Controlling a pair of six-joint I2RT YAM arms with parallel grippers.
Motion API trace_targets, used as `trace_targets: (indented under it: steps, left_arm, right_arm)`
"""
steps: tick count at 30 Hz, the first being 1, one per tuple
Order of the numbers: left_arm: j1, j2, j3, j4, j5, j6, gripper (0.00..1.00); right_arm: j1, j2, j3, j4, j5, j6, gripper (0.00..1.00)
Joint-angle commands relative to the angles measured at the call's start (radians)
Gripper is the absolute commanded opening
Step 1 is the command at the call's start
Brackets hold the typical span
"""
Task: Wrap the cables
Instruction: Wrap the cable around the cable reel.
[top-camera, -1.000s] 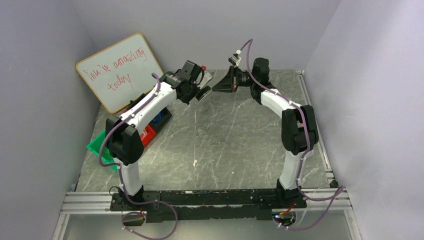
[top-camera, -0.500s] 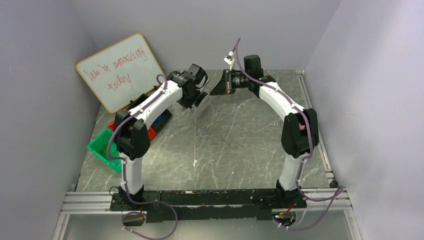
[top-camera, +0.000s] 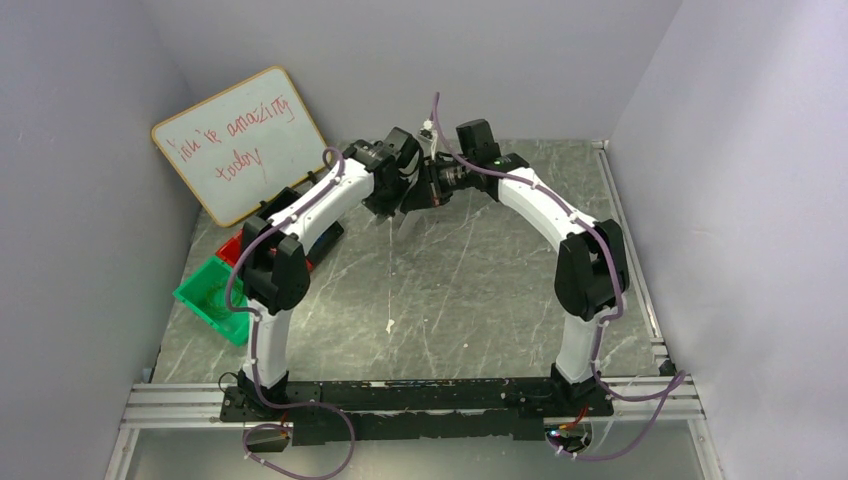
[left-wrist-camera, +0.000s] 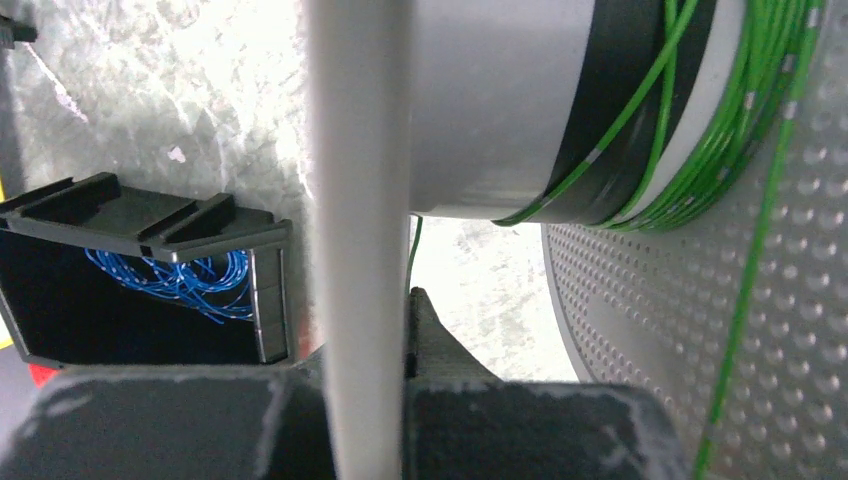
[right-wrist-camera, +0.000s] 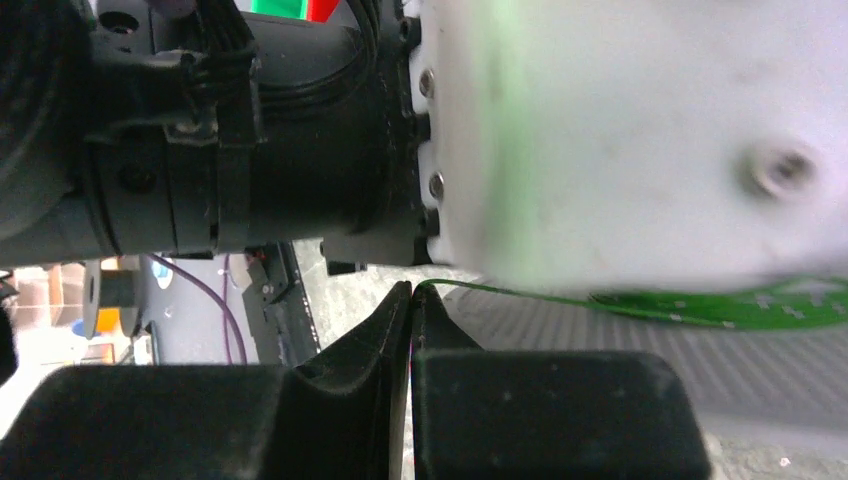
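So the table (top-camera: 470, 290) was a grey, marble-looking slab with pale veins running through it. Over at the far left a whiteboard (top-camera: 240, 140) with red handwriting stood on it, leaning back against the wall. Near that sat a green bin (top-camera: 205, 295), a red bin (top-camera: 232, 247) right beside it, and a black bin (left-wrist-camera: 150, 220) with tangled blue wire (left-wrist-camera: 180, 280) inside. One tiny white scrap (top-camera: 388, 325) lay near the middle, and an aluminium rail (top-camera: 180, 402) ran along the near edge.
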Motion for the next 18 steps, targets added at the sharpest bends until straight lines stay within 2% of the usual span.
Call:
trace_targets:
  steps: [1,10,18]
  left_arm:
    - [-0.014,0.011,0.066,0.108,0.025,-0.074,0.02]
    - [-0.012,0.027,0.102,0.091,0.095,-0.129,0.02]
    - [-0.009,-0.005,0.077,0.119,0.195,-0.303,0.02]
  right_arm:
    - [0.055,-0.048,0.057,-0.049,-0.025,-0.087,0.05]
    - [0.084,-0.060,0.050,-0.088,0.117,-0.177,0.03]
    - [0.085,-0.097,0.020,-0.086,0.337,-0.172,0.01]
